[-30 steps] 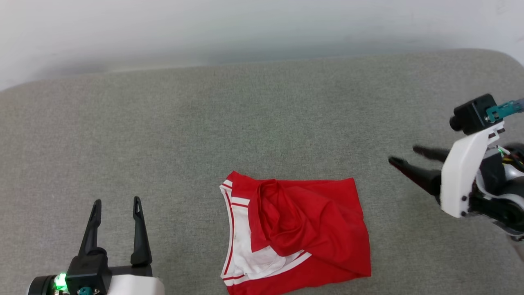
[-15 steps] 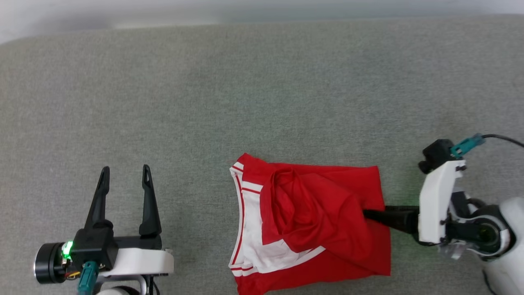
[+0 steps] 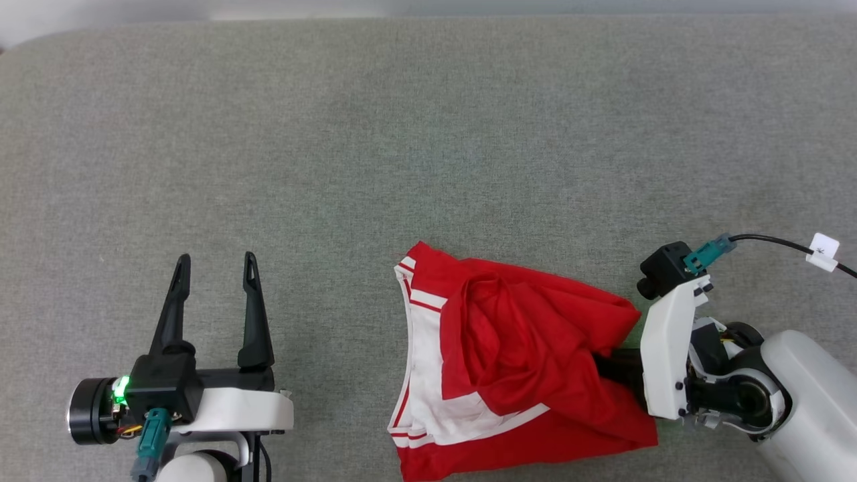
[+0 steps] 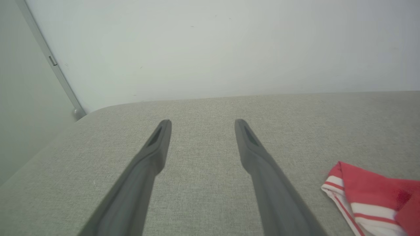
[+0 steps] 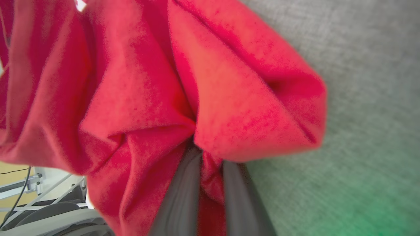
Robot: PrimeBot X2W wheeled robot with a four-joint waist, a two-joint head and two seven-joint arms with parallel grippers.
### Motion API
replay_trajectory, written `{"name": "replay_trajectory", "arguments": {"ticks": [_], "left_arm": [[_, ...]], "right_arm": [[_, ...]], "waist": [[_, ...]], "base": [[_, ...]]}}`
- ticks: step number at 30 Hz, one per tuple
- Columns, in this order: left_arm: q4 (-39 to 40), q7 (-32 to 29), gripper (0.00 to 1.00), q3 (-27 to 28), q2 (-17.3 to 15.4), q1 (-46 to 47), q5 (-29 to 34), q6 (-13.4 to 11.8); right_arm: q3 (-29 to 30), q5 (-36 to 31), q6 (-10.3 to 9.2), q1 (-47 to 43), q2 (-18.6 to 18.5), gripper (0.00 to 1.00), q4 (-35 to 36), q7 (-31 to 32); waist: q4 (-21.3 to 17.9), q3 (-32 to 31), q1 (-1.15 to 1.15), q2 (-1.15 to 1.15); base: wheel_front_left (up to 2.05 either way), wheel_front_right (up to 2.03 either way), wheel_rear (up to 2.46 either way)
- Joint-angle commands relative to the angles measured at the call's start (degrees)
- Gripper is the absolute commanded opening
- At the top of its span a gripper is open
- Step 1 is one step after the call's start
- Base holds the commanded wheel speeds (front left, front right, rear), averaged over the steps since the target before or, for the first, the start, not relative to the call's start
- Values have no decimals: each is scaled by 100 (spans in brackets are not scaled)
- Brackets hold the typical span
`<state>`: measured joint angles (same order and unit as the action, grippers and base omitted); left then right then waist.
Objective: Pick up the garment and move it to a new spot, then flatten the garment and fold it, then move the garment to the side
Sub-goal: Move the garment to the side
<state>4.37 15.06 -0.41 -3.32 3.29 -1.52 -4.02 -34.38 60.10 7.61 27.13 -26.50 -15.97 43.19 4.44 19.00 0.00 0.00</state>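
The garment (image 3: 522, 348), a crumpled red shirt with white, red-striped trim, lies on the grey padded surface (image 3: 375, 167) at lower centre. My right gripper (image 3: 606, 365) reaches in from the right, its dark fingers mostly buried under the shirt's right edge. In the right wrist view the two fingers (image 5: 177, 200) pinch a fold of the red fabric (image 5: 147, 82), so the right gripper (image 5: 210, 157) is shut on it. My left gripper (image 3: 214, 264) stands open and empty at lower left, well apart from the shirt. In the left wrist view, the left gripper (image 4: 201, 126) points at bare cushion and a striped corner of the garment (image 4: 370, 196) lies at lower right.
A pale wall (image 4: 210, 49) rises behind the surface's far edge. A black cable with a white tag (image 3: 822, 249) trails from the right wrist. A metal frame (image 5: 42, 193) and a floor show past the surface's near edge in the right wrist view.
The head camera has tilted down. My right gripper came in from the right to the shirt's right edge and shut on it, bunching that edge up. The left gripper stayed open.
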Motion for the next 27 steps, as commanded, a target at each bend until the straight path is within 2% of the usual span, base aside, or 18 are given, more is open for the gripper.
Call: {"name": "replay_trajectory", "arguments": {"ticks": [1, 4, 10, 19, 23, 27], "left_arm": [[-17, 15, 100, 18, 4, -38, 21, -9], [-22, 15, 100, 74, 6, -192, 37, -24], [40, 15, 100, 200, 0, -358, 28, -35], [253, 15, 100, 487, -67, -595, 24, -82], [351, 15, 100, 614, -104, -618, 31, -80], [430, 15, 100, 672, -163, -517, 64, -36]], "right_arm": [[-278, -48, -19, -136, 60, 0, -82, -49], [-374, -43, -14, 234, -165, 0, 249, -427], [-691, -128, -13, 555, -553, 0, 716, -698], [-974, -410, -14, 1186, -1441, 0, 1535, -870], [-951, -633, -14, 1392, -1915, 0, 1635, -953], [-892, -937, -14, 1639, -2314, 0, 1453, -1075]], "waist": [[-41, -90, 0, 0], [-185, -313, 0, 0], [-545, -513, 0, 0], [-1650, -412, 0, 0], [-2029, -261, 0, 0], [-2236, -45, 0, 0]], "base": [[0, 0, 0], [0, 0, 0], [0, 0, 0], [0, 0, 0], [0, 0, 0], [0, 0, 0]]}}
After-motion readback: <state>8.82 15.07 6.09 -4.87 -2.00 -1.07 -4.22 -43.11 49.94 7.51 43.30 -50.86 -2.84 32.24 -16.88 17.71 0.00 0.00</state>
